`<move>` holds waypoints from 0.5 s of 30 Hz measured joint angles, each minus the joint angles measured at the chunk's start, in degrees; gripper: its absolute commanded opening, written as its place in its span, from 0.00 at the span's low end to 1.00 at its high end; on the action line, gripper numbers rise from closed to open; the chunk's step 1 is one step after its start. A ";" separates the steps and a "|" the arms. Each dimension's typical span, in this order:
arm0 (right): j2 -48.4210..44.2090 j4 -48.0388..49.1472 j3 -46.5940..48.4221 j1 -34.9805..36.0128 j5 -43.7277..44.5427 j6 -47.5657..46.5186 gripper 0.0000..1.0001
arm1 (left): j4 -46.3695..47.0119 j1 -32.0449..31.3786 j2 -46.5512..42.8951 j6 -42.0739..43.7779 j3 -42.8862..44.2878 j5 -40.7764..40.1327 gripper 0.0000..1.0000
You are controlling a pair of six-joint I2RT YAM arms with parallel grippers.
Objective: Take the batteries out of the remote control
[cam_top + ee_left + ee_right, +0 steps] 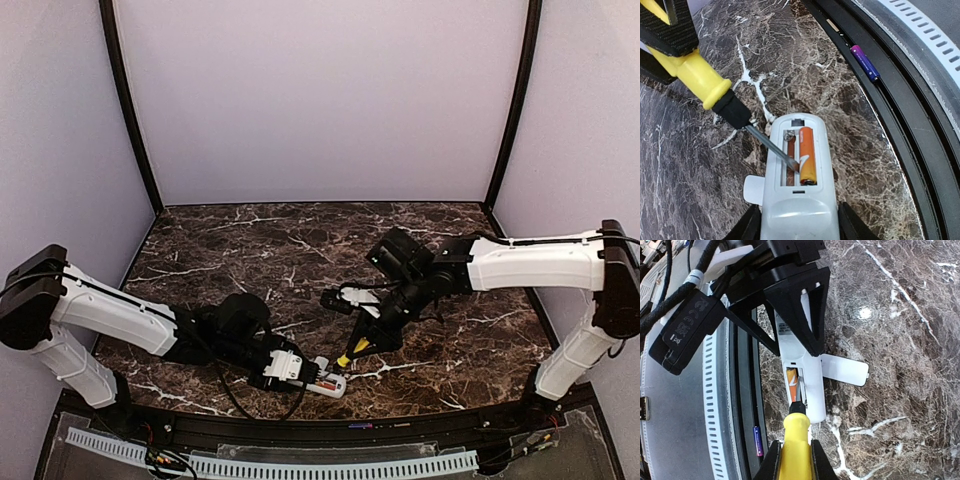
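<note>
Top external view: a marble counter (pixel 300 240) carries both arms low near its front edge. The left end effector (pixel 799 227) clamps the white remote control (pixel 797 200) by its sides, back face up. The right end effector (pixel 795 460) is closed on the yellow handle of a screwdriver (pixel 700 75).

The battery cover (pixel 845 370) is off and lies flat on the marble, just beside the remote, next to the left end effector's fingers. Ahead of those fingers the recess stands open. One slot (pixel 790 152) is bare, and one orange battery (pixel 807 155) sits in the other, with the screwdriver blade touching its side.

By that showing the job looks about half done, with one cell to pry out.

A purple cell (pixel 865 62) lies in the black rail past the counter edge; its origin cannot be told. That rail runs close beside the left end effector, while the marble on the screwdriver's side lies open.
</note>
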 measured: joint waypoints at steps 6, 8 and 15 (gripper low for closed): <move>2.45 0.15 0.00 -1.53 -4.55 -1.27 0.00 | -0.07 -0.09 1.05 -0.20 0.00 1.64 0.00; 3.37 0.24 0.00 -2.34 -6.27 -1.66 0.00 | -0.04 -0.09 1.38 -0.22 0.00 1.84 0.00; 6.34 0.59 0.07 -4.15 -10.49 -2.99 0.00 | 0.17 -0.09 2.95 -0.59 0.00 2.23 0.01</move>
